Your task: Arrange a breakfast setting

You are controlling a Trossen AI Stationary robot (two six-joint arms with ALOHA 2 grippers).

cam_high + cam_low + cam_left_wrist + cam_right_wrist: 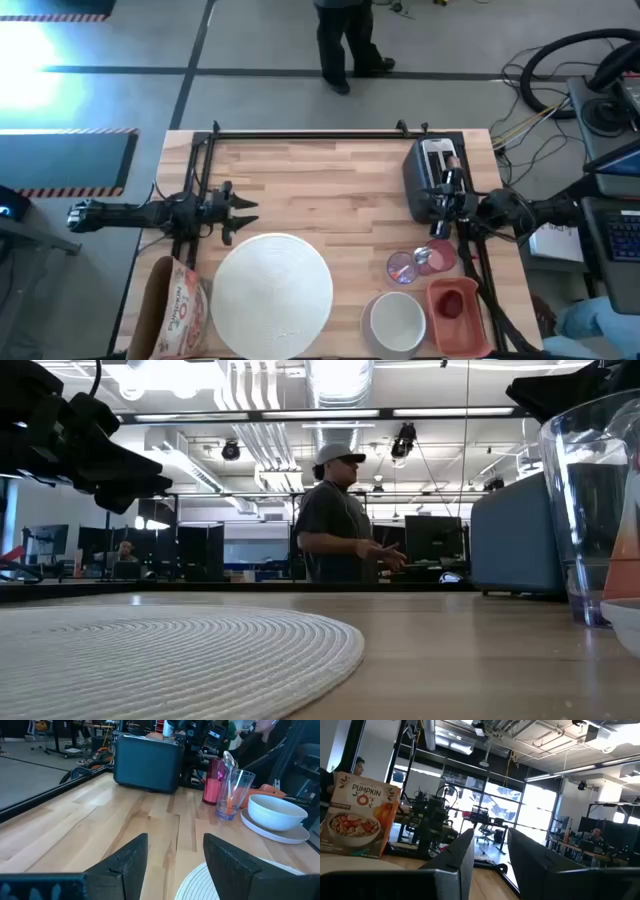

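A large round white woven mat [272, 295] lies at the table's near middle. To its right stand a white bowl [398, 318] on a small white plate [280, 836], a clear purplish glass [403, 267], a pink cup [437, 257] and an orange tray with a small red fruit [455, 305]. A spoon [229, 760] stands up by the cup and glass. The cereal box [180, 310] stands at the near left. Toast sits in the dark toaster [432, 170]. My left gripper [240, 212] hovers open just beyond the mat's far left rim. My right gripper [440, 205] is open by the toaster's near end, above the table.
A black frame [300, 135] runs along the table's far edge and down both sides. A person [345, 40] stands beyond the far edge. Bare wood [320, 190] shows between the two grippers, from the mat to the far edge.
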